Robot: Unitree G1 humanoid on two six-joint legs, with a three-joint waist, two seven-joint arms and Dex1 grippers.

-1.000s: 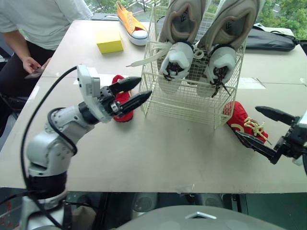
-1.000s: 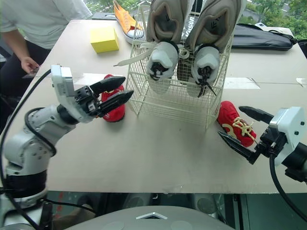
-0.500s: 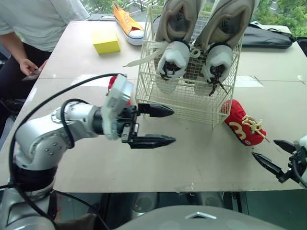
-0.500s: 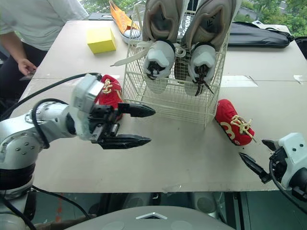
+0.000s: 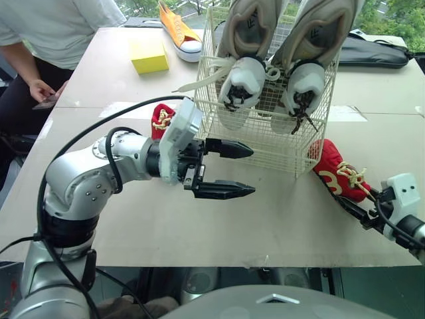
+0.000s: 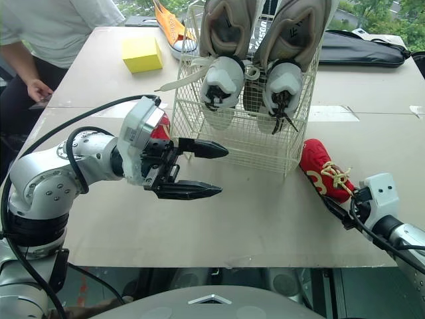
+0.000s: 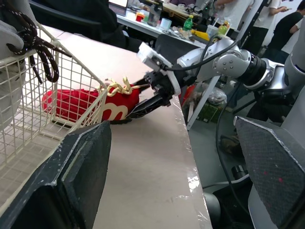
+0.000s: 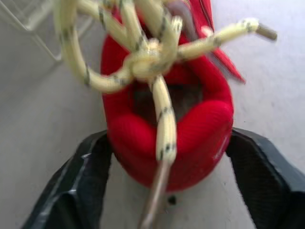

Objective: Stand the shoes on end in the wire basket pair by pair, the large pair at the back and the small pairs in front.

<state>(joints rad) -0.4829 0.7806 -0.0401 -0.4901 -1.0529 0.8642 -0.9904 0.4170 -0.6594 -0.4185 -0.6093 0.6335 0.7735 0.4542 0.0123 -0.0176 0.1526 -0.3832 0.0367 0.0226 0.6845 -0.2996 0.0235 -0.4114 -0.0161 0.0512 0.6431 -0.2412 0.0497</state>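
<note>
Right fingers (image 8: 169,143) spread, one each side of heel end of red shoe (image 5: 332,174); touching or just shy, can't tell. Shoe flat on table (image 5: 279,226), long axis in line w/ those fingers: heel and lace bow nearest them, toe pointing away, just beside front corner of wire basket (image 5: 265,143).

Left fingers (image 5: 253,171) wide apart, empty, side by side, aimed along basket's front toward that shoe, near the mesh but not touching. 2nd red shoe (image 5: 161,119) behind left wrist, beside basket, mostly hidden, heading unclear.

Inside basket, beyond left fingertips: large pair (image 5: 247,40), both on end, long axis upright, side by side, tops above rim.

Well beyond both sets of fingers, far side of table: orange shoe (image 5: 179,30) lying flat, yellow block (image 5: 151,56).
</note>
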